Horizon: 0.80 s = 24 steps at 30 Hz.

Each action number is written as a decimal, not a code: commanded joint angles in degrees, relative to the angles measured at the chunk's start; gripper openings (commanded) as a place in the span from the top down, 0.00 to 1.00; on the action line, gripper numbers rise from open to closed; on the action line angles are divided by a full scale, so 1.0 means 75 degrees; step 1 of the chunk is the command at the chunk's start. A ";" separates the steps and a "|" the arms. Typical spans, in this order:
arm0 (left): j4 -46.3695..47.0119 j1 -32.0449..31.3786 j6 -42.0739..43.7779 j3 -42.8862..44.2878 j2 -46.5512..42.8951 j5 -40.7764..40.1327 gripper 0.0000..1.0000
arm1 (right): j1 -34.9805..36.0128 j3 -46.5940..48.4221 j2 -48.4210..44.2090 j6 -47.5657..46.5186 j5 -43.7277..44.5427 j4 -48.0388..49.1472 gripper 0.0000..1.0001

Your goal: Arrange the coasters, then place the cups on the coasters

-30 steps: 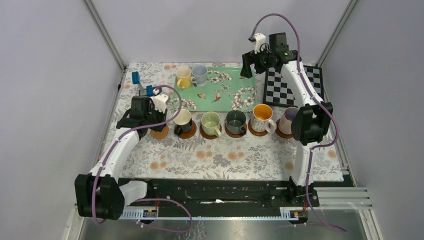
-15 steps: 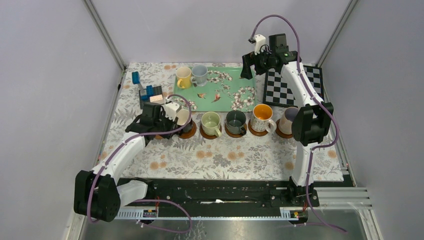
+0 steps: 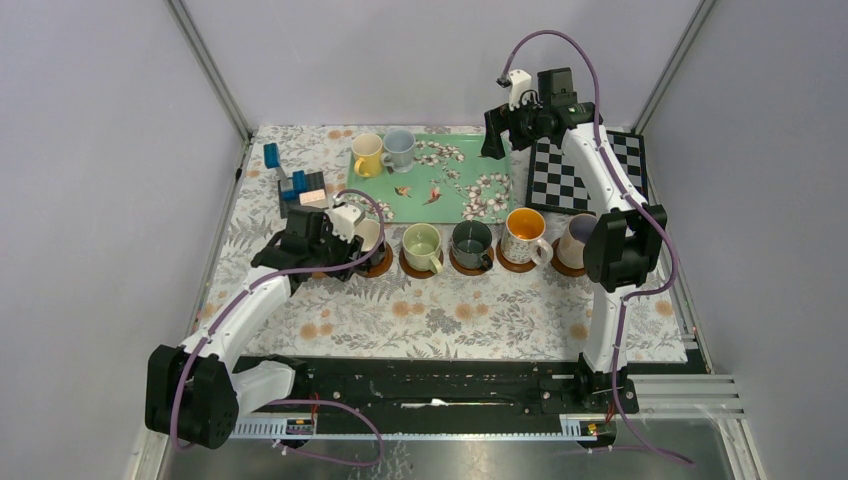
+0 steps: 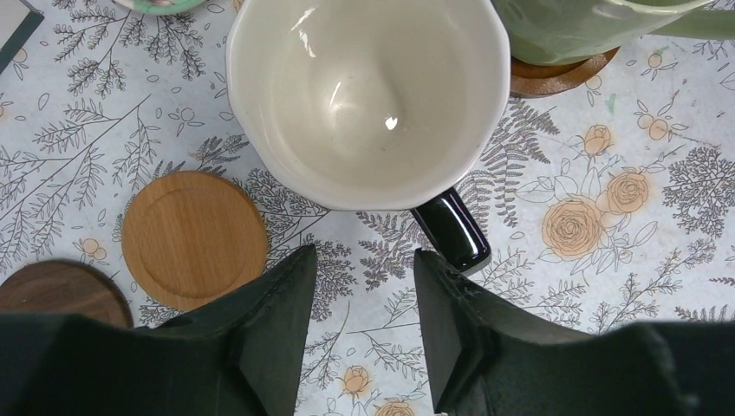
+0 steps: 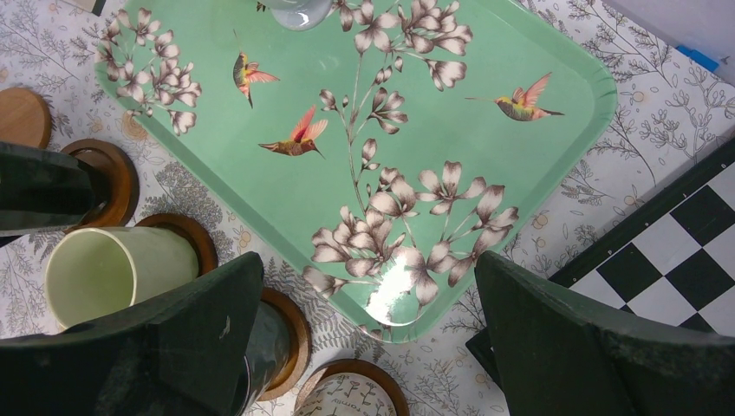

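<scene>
Evidently the black mug [image 4: 368, 95] stands on its own in the row beside the pale green mug [image 3: 421, 245], for the left end effector [image 4: 362, 260] hangs over it with jaws parted and empty, the handle [image 4: 452, 230] just ahead of the gap; a light wooden coaster [image 4: 195, 238] and a dark coaster [image 4: 56, 293] lie bare on the table [image 4: 607, 260] beside it, probably meant for the yellow mug [image 3: 367, 155] and pale blue mug [image 3: 399, 148] on the green tray [image 5: 537, 147]; the right end effector [image 5: 368, 264] hovers wide open above that tray, holding nothing, seemingly placed to fetch one.

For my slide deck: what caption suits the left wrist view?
Left gripper, jaws apart, at the handle of the black mug; light coaster and dark coaster bare beside it.
</scene>
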 commanded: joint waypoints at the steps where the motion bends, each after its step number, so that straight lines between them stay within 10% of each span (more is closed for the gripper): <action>1: 0.0285 -0.0058 -0.0139 -0.0011 -0.0096 -0.0018 0.47 | -0.0033 0.0031 -0.0431 0.0035 -0.0023 0.0049 0.01; 24: 0.0243 -0.0359 -0.0098 0.0025 -0.0131 0.0082 0.13 | -0.0032 0.0040 -0.0402 0.0041 -0.0126 0.0038 0.02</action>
